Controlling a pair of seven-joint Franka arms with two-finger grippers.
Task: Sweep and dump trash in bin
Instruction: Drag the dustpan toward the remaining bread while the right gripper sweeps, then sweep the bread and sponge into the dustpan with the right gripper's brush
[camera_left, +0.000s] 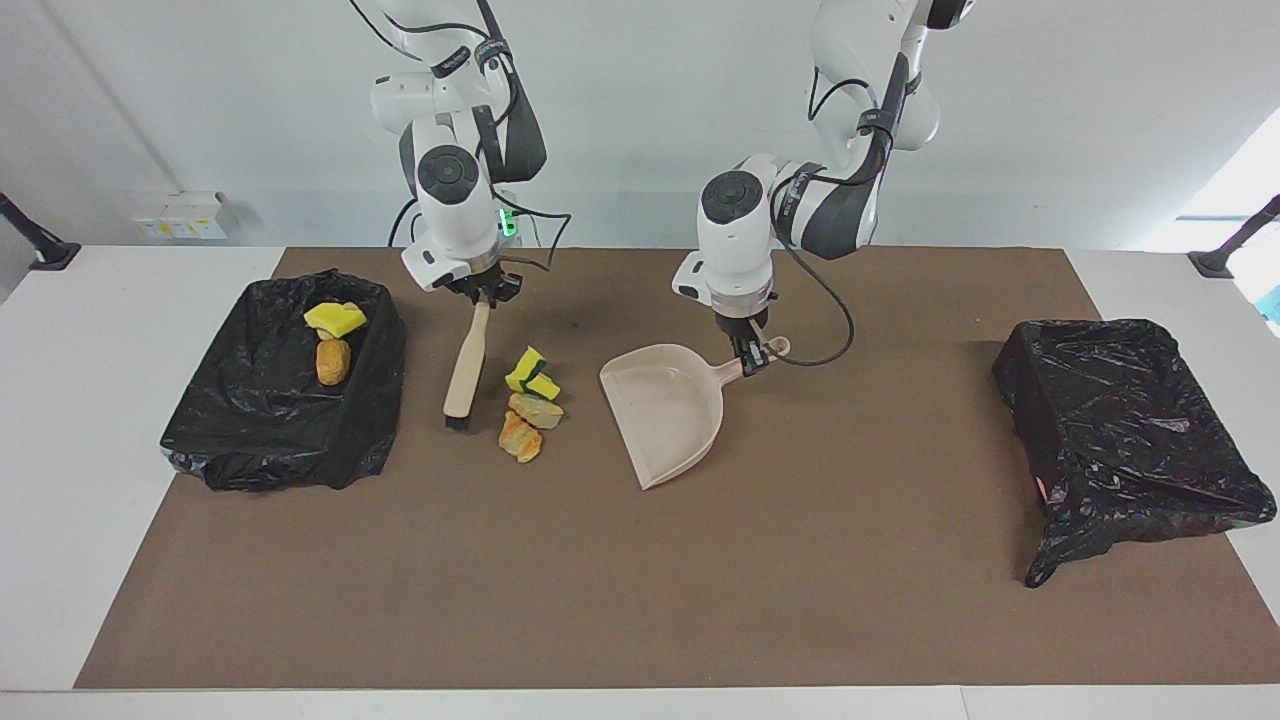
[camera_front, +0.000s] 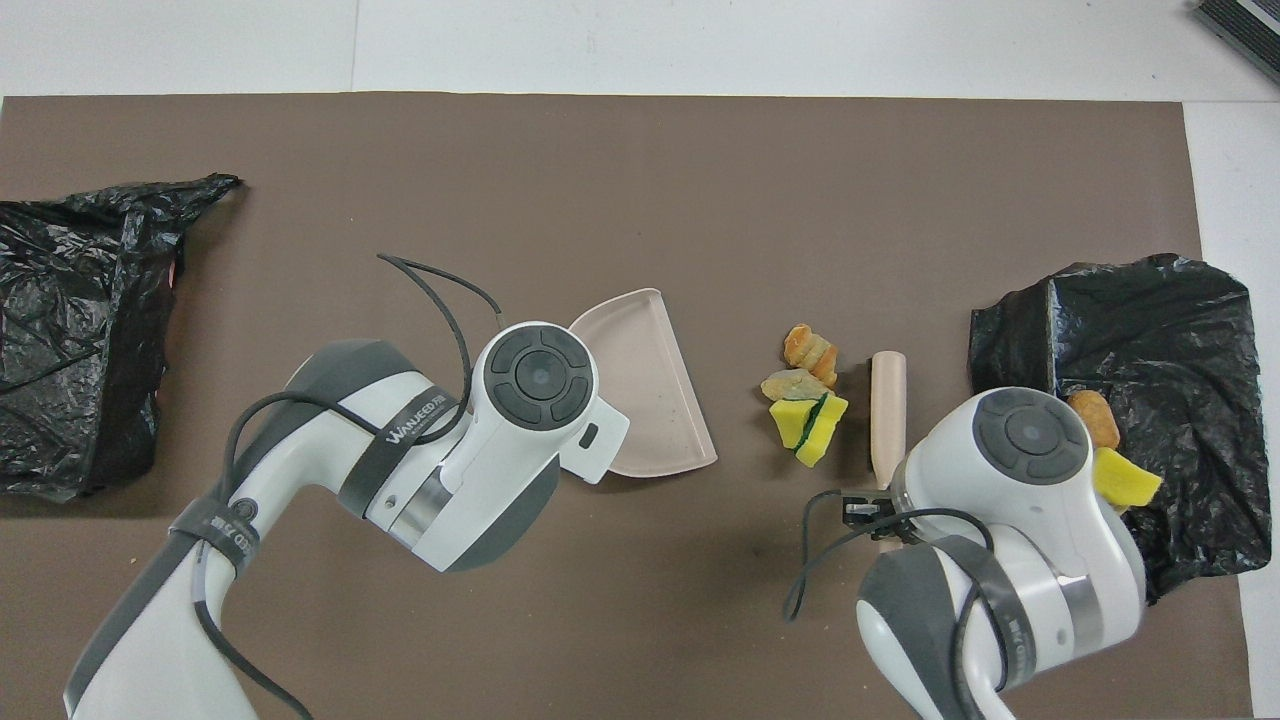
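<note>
While the left gripper clamps the smooth beige dustpan, right gripper clamped on the brush, spongy trash between, bare brown tabletop all round.

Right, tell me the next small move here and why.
Probably a short push: the right gripper, shut on the brush, should drag it toward the dustpan. The trash pile lies between brush and dustpan, and the left gripper, shut on the pan's handle, has its mouth facing the pile, still apart from it.
</note>
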